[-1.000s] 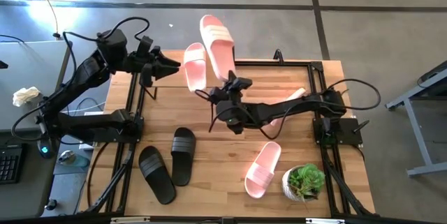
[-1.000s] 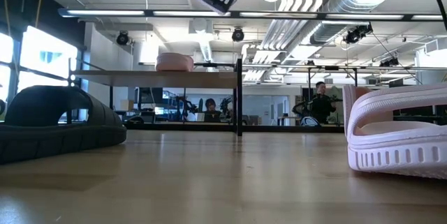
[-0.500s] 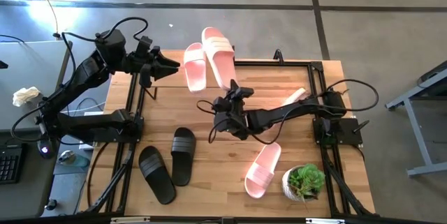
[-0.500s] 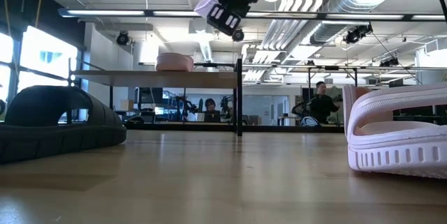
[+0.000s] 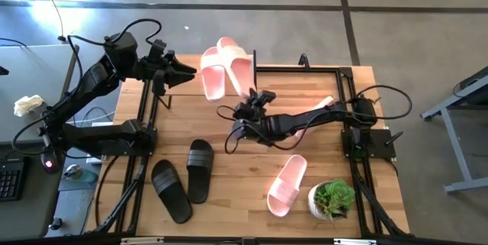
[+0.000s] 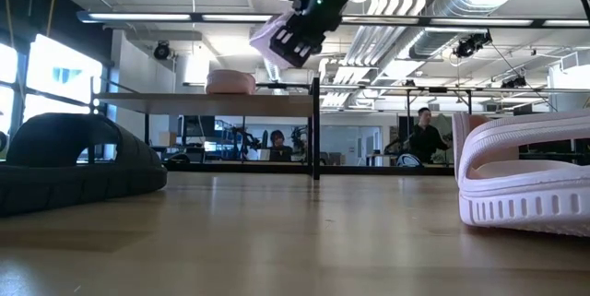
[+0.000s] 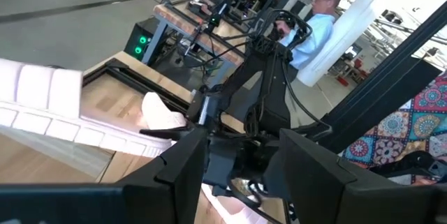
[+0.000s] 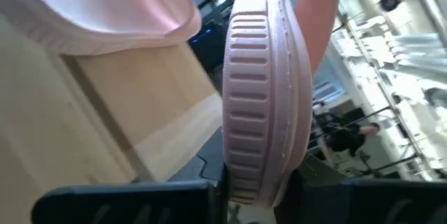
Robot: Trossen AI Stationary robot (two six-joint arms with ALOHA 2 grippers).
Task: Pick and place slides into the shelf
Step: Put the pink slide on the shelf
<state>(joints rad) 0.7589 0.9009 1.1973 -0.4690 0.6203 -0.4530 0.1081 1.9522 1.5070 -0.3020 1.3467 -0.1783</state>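
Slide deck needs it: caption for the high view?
Right tool lifts a pink slide edge-up beside another pink slide on the shelf.

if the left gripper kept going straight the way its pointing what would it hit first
Probably the pink slide lying on the shelf. The left gripper points right at it, open and empty. Their relative height is unclear from above, so it might pass over.

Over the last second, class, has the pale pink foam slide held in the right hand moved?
Yes. In the high view the pale pink foam slide has swung closer to the pink slide resting on the shelf.
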